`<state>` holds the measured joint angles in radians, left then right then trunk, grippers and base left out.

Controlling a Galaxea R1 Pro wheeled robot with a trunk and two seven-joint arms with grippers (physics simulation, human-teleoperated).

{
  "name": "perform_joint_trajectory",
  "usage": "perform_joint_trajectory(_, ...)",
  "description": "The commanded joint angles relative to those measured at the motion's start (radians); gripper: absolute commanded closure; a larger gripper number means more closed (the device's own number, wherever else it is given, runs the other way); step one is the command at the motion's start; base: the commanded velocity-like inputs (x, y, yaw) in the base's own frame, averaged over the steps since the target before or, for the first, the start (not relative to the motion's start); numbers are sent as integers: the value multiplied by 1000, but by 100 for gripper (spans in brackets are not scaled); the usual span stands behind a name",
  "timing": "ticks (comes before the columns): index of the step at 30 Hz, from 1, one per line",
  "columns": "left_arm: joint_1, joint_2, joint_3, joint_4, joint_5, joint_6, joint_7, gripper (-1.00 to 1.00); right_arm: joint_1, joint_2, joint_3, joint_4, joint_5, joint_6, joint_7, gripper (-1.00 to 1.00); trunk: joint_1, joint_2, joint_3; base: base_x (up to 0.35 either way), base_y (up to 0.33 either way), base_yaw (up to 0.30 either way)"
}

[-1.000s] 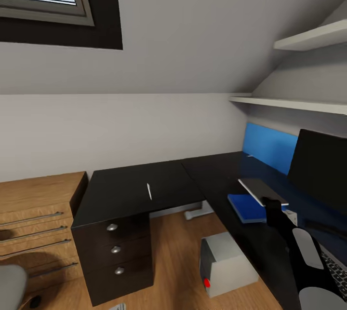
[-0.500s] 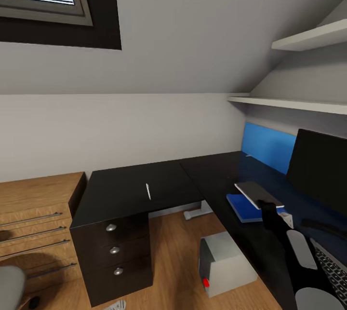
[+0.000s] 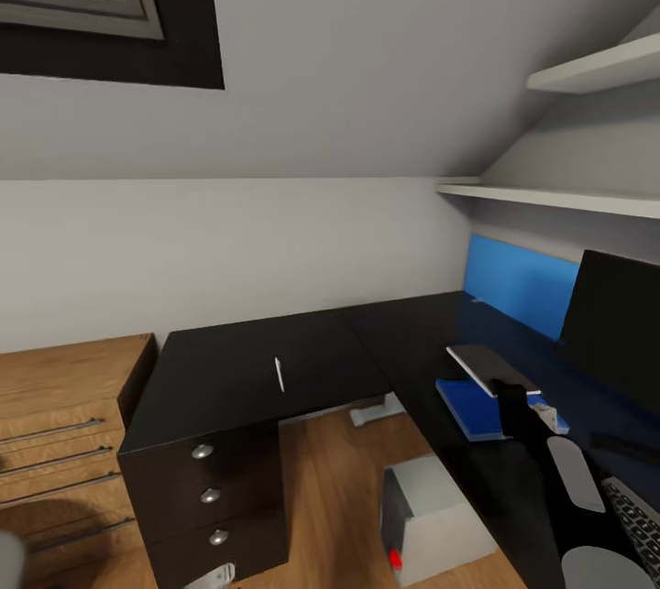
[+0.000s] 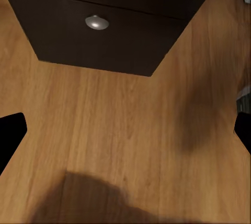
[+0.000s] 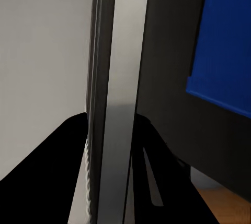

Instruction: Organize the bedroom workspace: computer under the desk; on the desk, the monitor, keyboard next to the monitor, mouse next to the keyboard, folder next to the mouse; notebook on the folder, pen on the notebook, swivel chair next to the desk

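My right gripper [image 3: 510, 390] is shut on the thin grey notebook [image 3: 484, 360], holding it just above the blue folder [image 3: 472, 408] on the black desk [image 3: 238, 360]. In the right wrist view the notebook [image 5: 117, 104] stands edge-on between my black fingers [image 5: 63, 177], with the folder [image 5: 225, 41] beyond. A thin white pen [image 3: 279, 375] lies on the desk's left wing. The monitor [image 3: 614, 323] and keyboard [image 3: 634, 508] sit at the right; the grey computer [image 3: 431, 511] stands under the desk. My left gripper [image 4: 125, 130] hangs open over the floor. The mouse is out of view.
The dark drawer unit [image 3: 206, 497] with silver knobs [image 4: 97, 23] stands under the desk's left end, beside a low light-wood cabinet [image 3: 64, 424]. A blue wall panel [image 3: 518, 282] and white shelves [image 3: 550, 197] back the desk's right wing. Wood floor [image 3: 330, 497] lies between drawers and computer.
The camera has swung slightly, so the cabinet and skylight sit further left and the grey chair seat has slid out at the lower left. The held notebook stays over the folder.
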<state>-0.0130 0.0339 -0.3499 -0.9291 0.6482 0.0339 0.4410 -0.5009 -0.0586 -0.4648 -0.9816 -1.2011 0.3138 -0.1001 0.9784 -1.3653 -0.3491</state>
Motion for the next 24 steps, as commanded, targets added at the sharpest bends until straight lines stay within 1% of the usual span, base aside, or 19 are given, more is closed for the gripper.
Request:
perform_joint_trajectory(1, -1, 1, -4, -2, 4, 3, 8, -100, -1, 0, -2, -2, -11, 4, -8, 100, 1, -1, -1, 307, 0, 0)
perform_joint_trajectory(4, -1, 1, -4, -2, 4, 3, 8, -100, -1, 1, -2, 0, -10, -2, -8, 100, 1, -1, -1, 217, 0, 0)
perform_joint_trajectory(10, -1, 1, -4, -2, 4, 3, 8, -100, -1, -2, -2, 27, -9, -35, -7, 100, 1, -1, -1, 49, 0, 0)
perform_joint_trajectory(11, -1, 1, -4, -2, 4, 3, 8, -100, -1, -5, 1, 33, -3, -40, -8, 100, 1, -1, -1, 8, 0, 0)
perform_joint_trajectory(12, -1, 1, -4, -2, 4, 3, 8, -100, -1, -5, 2, 58, 0, -124, -8, 100, 1, -1, -1, 6, 0, 0)
perform_joint_trajectory(13, -1, 1, -4, -2, 4, 3, 8, -100, -1, -5, 3, 63, 10, -147, -8, 100, 1, -1, -1, 4, 0, 0)
perform_joint_trajectory(15, -1, 1, -4, -2, 4, 3, 8, -100, -1, -5, 3, 66, 21, -164, -9, 100, 1, -1, -1, 3, 0, 0)
perform_joint_trajectory(16, -1, 1, -4, -2, 4, 3, 8, -100, -1, -5, 4, 68, 34, -175, -9, 100, 1, -1, -1, 2, 0, 0)
perform_joint_trajectory(19, -1, 1, -4, -2, 4, 3, 8, -100, -1, -5, 4, 79, 53, -187, -9, 100, 1, -1, -1, 1, 0, 0)
perform_joint_trajectory(24, -1, 1, -4, -2, 5, 3, 9, -100, -1, -6, 5, 121, 71, -194, -8, 100, 1, -1, -1, 0, 0, 0)
